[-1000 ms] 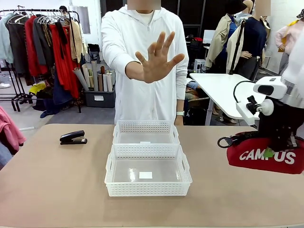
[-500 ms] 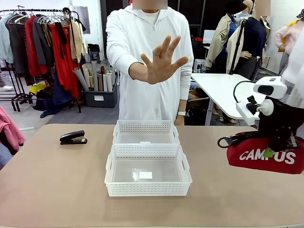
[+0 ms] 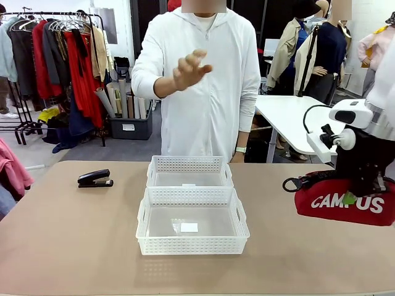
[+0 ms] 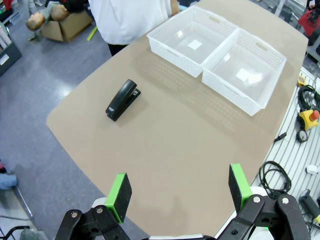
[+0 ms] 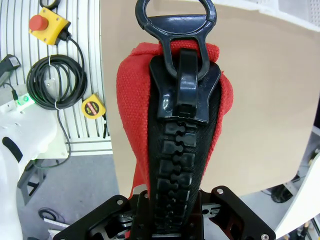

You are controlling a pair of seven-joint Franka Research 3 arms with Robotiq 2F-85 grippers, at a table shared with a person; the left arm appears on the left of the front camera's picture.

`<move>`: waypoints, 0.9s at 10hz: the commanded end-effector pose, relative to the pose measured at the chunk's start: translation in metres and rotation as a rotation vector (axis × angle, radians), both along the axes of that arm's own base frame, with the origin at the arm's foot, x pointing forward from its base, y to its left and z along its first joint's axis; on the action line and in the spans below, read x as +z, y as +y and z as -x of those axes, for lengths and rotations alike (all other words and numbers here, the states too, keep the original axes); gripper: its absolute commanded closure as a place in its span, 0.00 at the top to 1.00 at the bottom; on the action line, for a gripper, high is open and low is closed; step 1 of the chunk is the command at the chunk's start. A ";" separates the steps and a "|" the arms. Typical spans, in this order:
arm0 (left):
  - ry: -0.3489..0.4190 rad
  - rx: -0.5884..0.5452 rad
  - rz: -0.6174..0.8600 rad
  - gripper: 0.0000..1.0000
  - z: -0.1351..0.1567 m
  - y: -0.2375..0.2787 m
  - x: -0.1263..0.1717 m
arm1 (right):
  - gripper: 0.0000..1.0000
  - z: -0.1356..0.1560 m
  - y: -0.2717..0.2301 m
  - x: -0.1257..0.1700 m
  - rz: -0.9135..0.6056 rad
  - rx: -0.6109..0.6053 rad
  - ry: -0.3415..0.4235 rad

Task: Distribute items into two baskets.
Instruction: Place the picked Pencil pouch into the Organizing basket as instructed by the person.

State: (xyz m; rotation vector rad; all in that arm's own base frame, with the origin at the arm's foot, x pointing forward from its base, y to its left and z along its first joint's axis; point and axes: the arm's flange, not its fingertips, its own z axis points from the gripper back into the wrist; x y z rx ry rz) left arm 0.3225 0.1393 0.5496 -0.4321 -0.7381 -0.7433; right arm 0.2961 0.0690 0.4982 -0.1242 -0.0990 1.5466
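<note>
The red pouch (image 3: pixel 321 209) is seen at the right edge of the front view, clamped from above by the closed right gripper (image 3: pixel 361 196), with its "CAMPUS" lettering facing the camera. Whether it rests on the counter (image 3: pixel 74 234) or is held just clear of it cannot be told. In the right wrist view the black zip runs up between the jaws, and the pouch is seen over the counter's side edge, with bare counter to the right of it. The two baskets are set in the middle of the front view, one behind the other and touching. The near basket (image 3: pixel 192 245) stands well back from the counter's lower edge, and the far basket (image 3: pixel 189 164) stands close to the far edge. Both are empty. A broad open strip of counter is left between the baskets and the pouch. The stapler (image 3: pixel 95 179) lies at the left of the frame, near the far edge and well apart from the baskets, with bare counter all around it and a wide free area in the lower left. In the left wrist view the left gripper (image 4: pixel 179 187) is held above the counter's nearer edge, its jaws spread wide with nothing between them. A person's hand (image 3: pixel 188 69) is raised in the upper middle, high above the baskets.
</note>
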 end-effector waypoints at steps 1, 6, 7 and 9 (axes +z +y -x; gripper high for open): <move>-0.011 -0.010 0.009 1.00 0.001 0.000 0.001 | 0.00 -0.002 0.002 0.000 -0.008 -0.004 -0.009; -0.011 -0.010 0.009 1.00 0.001 0.000 0.001 | 0.00 -0.002 0.002 0.000 -0.008 -0.004 -0.009; -0.011 -0.010 0.009 1.00 0.001 0.000 0.001 | 0.00 -0.002 0.002 0.000 -0.008 -0.004 -0.009; -0.011 -0.010 0.009 1.00 0.001 0.000 0.001 | 0.00 -0.002 0.002 0.000 -0.008 -0.004 -0.009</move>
